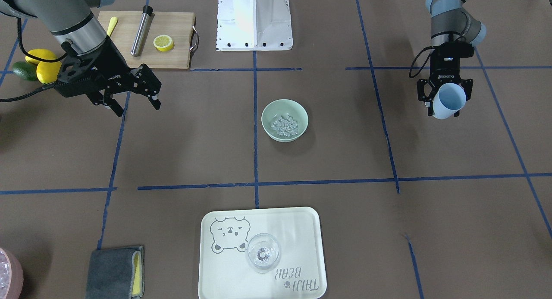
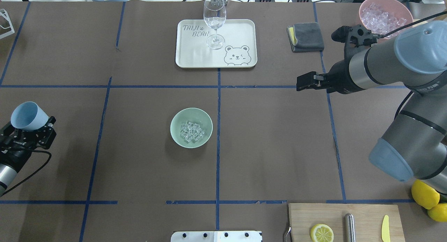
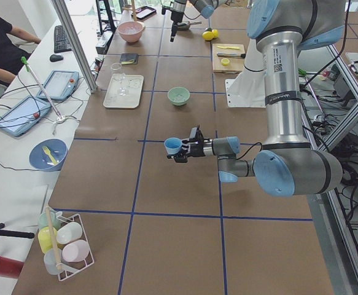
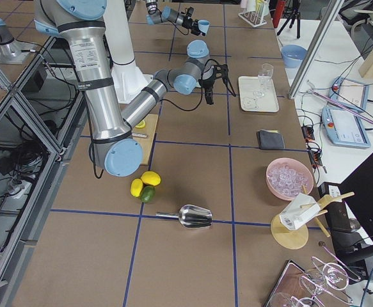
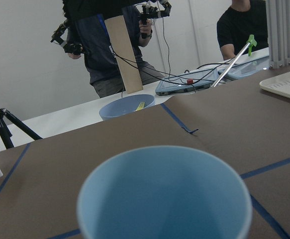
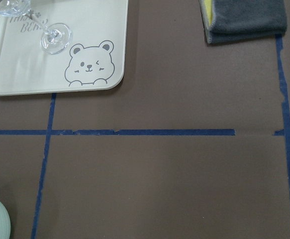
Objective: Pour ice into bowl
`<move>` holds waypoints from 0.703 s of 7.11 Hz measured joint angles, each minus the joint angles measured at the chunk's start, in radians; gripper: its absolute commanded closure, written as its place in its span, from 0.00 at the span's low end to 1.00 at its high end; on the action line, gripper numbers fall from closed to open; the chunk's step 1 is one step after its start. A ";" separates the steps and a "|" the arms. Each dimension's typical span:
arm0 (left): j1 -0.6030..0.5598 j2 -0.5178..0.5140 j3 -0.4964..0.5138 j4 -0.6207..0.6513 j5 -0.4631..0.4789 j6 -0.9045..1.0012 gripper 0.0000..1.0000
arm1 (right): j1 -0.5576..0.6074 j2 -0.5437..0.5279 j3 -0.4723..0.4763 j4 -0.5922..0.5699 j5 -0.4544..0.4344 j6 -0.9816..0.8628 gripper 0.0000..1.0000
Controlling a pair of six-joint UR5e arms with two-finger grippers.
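The pale mint-green bowl (image 1: 268, 112) sits mid-table with the ice (image 1: 284, 124), a heap of small clear cubes, inside it. In the overhead view the bowl (image 2: 174, 122) and ice (image 2: 191, 131) lie just left of the centre line. My left gripper (image 1: 446, 104) is shut on a light blue cup (image 1: 449, 100), held tilted above the table far to the bowl's side; in the overhead view the gripper (image 2: 29, 130) and cup (image 2: 28, 115) are at the left edge. The cup (image 5: 164, 194) looks empty. My right gripper (image 1: 137, 107) is open and empty, hovering away from the bowl.
A cream bear tray (image 2: 241, 29) holds a clear wine glass (image 2: 214, 18). A grey cloth (image 2: 307, 36) and a pink tub of ice (image 2: 384, 15) are at the far right. A cutting board (image 2: 335, 214) with a lemon half (image 2: 322, 233) and lemons (image 2: 425, 193) are near the robot.
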 measured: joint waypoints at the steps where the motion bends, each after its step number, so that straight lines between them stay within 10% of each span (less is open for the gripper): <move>1: 0.000 0.000 0.028 -0.047 -0.006 -0.041 1.00 | 0.001 -0.001 -0.001 0.000 -0.001 0.000 0.00; 5: 0.005 -0.006 0.140 -0.068 -0.024 -0.126 1.00 | 0.039 -0.030 -0.003 -0.003 0.002 -0.013 0.00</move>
